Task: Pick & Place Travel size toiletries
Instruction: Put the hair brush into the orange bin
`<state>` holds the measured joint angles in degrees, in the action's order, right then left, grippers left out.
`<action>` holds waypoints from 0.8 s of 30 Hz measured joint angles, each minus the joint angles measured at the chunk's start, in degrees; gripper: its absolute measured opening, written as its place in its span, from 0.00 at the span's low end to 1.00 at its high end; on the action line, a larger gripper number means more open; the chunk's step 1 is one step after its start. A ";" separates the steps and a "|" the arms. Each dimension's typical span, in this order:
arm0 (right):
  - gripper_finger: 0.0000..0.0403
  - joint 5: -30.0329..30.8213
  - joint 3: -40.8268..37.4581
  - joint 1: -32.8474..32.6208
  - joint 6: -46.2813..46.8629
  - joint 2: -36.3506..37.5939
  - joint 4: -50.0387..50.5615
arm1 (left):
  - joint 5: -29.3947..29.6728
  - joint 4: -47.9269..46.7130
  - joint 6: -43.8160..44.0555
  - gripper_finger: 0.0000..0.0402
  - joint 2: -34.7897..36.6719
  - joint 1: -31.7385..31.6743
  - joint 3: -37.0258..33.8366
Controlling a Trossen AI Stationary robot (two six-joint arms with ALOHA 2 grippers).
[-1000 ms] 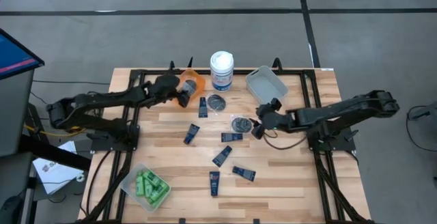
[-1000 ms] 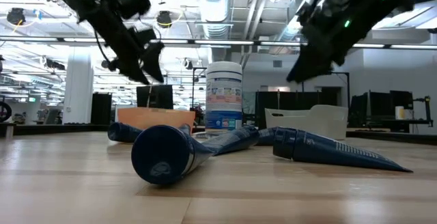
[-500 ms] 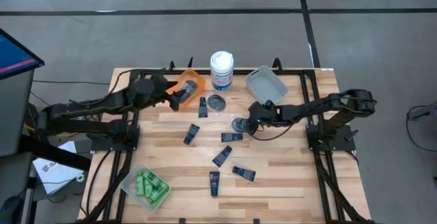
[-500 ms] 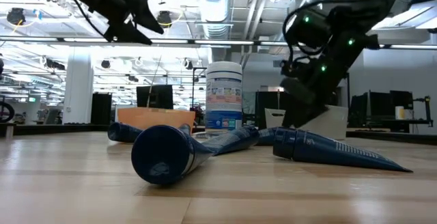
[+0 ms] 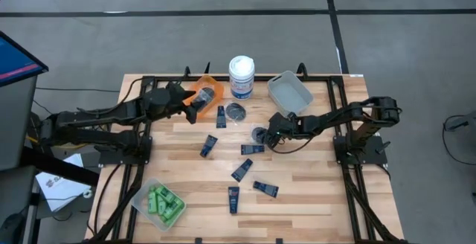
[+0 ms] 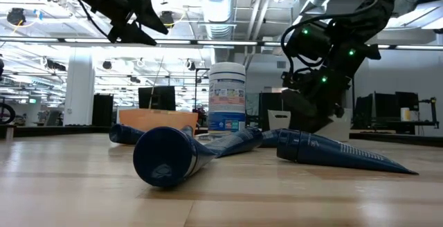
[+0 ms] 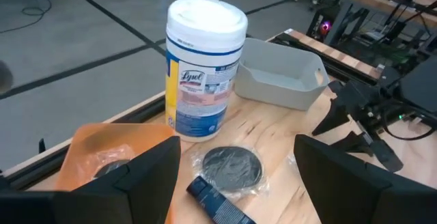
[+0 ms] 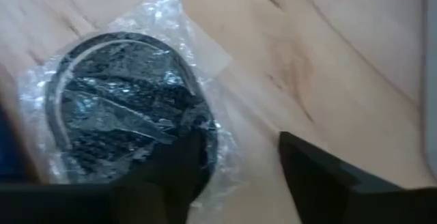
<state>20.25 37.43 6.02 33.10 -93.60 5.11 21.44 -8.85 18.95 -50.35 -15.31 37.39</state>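
As right pincer (image 5: 266, 135) narrows on wrapped pot (image 8: 130, 108) mid-counter, risk: one finger (image 8: 181, 162) over pot's edge, other on bare wood; loose wrap may let pot slip or skid toward tubes (image 5: 252, 149). Nothing held yet. Left pincer (image 5: 187, 107) wide, empty, above orange bin (image 5: 207, 88) near far edge.

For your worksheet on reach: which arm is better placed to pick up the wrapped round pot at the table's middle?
The right. The right gripper is down at the wrapped pot, one finger at its rim. The left gripper hovers by the orange bin.
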 joint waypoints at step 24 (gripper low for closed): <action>0.01 0.42 -0.30 -1.92 -1.78 10.75 0.30 | -0.96 3.80 3.36 0.70 0.00 -0.02 -1.51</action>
<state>20.66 37.13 4.10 31.32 -82.85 5.41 20.48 -5.05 22.32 -50.35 -15.33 35.88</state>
